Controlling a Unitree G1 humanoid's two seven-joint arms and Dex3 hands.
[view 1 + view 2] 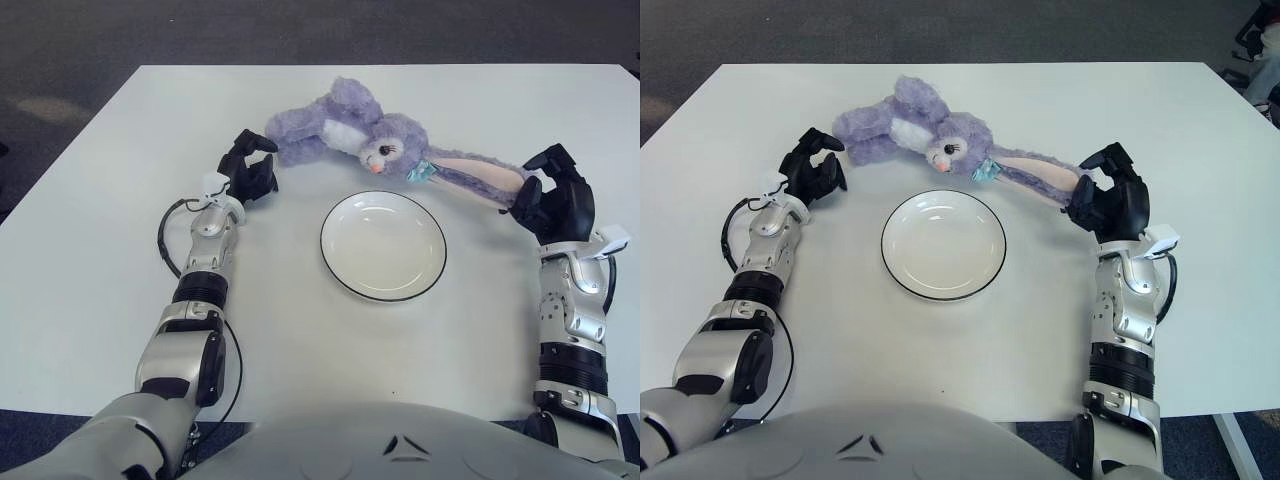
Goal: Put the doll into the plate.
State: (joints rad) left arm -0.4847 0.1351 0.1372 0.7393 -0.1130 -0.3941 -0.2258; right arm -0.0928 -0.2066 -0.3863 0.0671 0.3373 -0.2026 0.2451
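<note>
While the fluffy purple doll sprawls on the matte white table just beyond the glossy round plate, the left hand hovers at its plush foot, black fingers curled loosely around nothing. Around the long pink-lined ear tip, the right hand is likewise curled.
</note>
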